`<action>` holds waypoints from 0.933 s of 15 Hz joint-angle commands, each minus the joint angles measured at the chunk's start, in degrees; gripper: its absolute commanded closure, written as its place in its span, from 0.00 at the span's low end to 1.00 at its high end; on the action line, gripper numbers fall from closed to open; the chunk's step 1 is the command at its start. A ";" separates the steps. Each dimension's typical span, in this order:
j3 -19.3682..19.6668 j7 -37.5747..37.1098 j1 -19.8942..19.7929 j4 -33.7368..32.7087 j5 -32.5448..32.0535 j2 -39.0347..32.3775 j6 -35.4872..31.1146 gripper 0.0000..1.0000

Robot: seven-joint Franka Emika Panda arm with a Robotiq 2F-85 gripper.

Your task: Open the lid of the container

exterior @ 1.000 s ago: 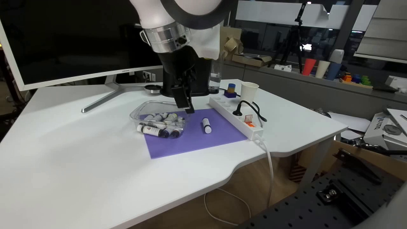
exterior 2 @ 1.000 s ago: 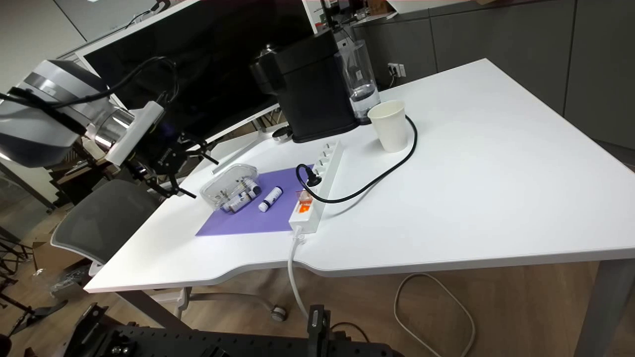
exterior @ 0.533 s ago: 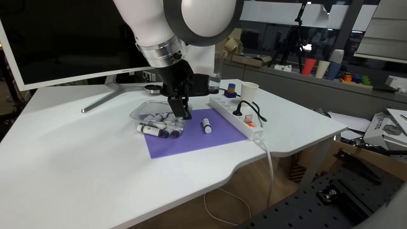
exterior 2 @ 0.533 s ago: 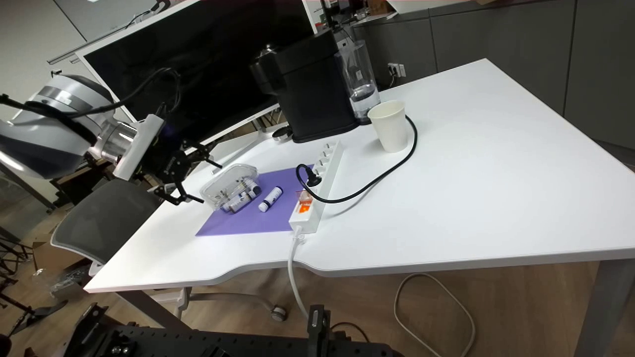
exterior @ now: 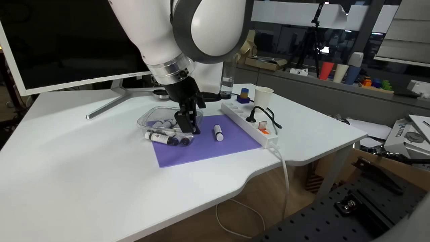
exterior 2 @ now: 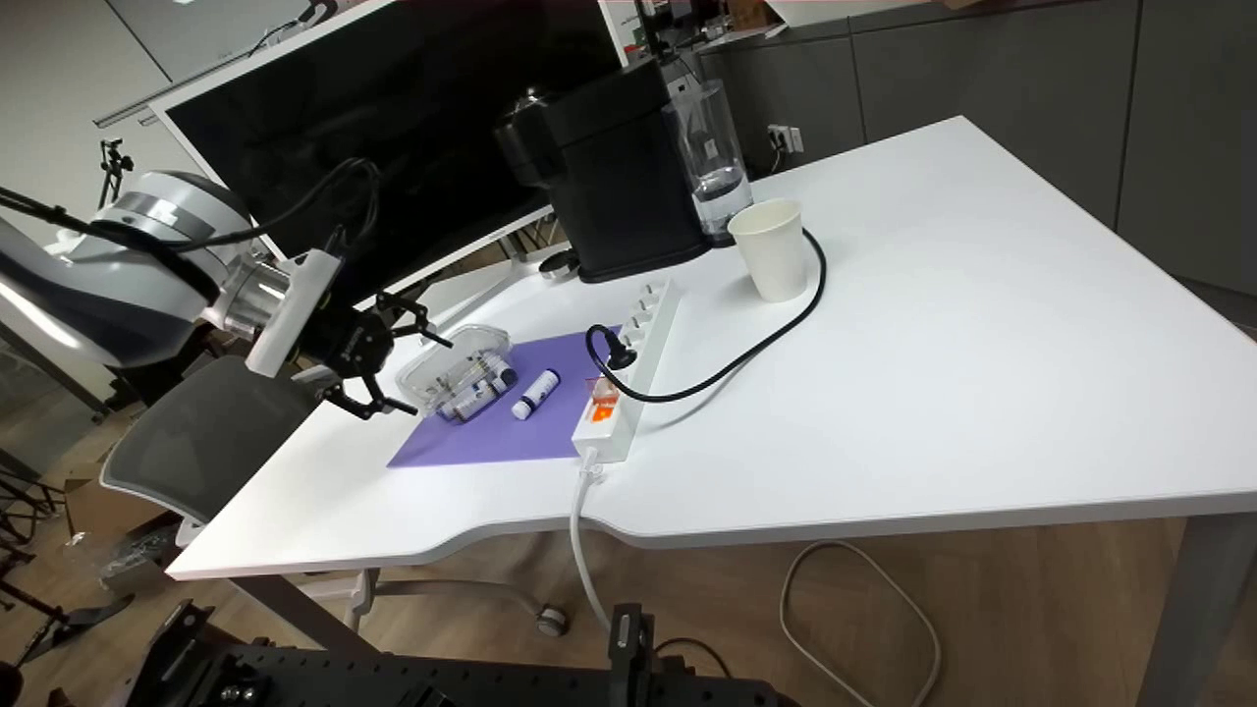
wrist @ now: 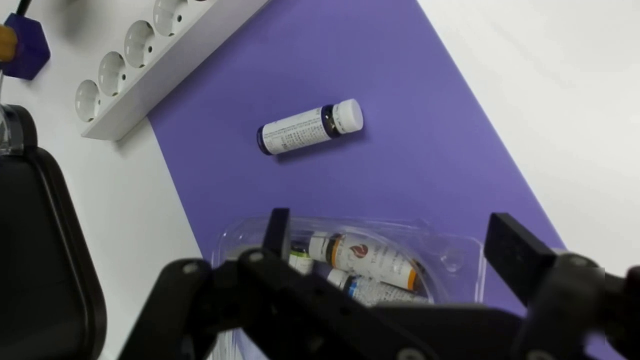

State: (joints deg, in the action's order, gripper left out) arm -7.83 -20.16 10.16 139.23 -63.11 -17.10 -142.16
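The container is a low, clear plastic box (exterior: 145,121) with several small white-labelled bottles showing in it; it also shows in an exterior view (exterior 2: 432,365) and in the wrist view (wrist: 467,267). Its clear lid cannot be told apart from the box walls. My gripper (exterior 2: 430,375) is open with nothing between its fingers, above the container's side. In the wrist view the gripper (wrist: 390,217) has its two fingertips wide apart. One finger (wrist: 277,232) overlaps the box, the other lies outside its corner. Contact with the plastic cannot be told. The gripper's body hides the box's near part.
A loose white-capped bottle (wrist: 310,127) lies on the purple mat (wrist: 390,170) beside the box. A white power strip (exterior: 247,122) with a black plug borders the mat. A black machine (exterior 2: 628,177) and paper cup (exterior 2: 771,250) stand behind. A monitor (exterior 2: 393,128) stands at the back.
My gripper has moved down toward the container, staying open; it shifts down and right in one exterior direction of view. The container, loose bottle and power strip have not moved.
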 commanded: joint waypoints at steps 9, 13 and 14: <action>1.39 -2.63 0.23 -1.98 -0.06 -2.32 -0.11 0.00; 1.83 -3.09 0.31 -2.51 -0.33 -2.84 -0.34 0.00; 1.91 -3.18 0.34 -2.55 -0.41 -2.84 -0.31 0.00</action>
State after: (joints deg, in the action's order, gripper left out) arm -6.55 -21.25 10.17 137.77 -62.98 -19.34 -142.24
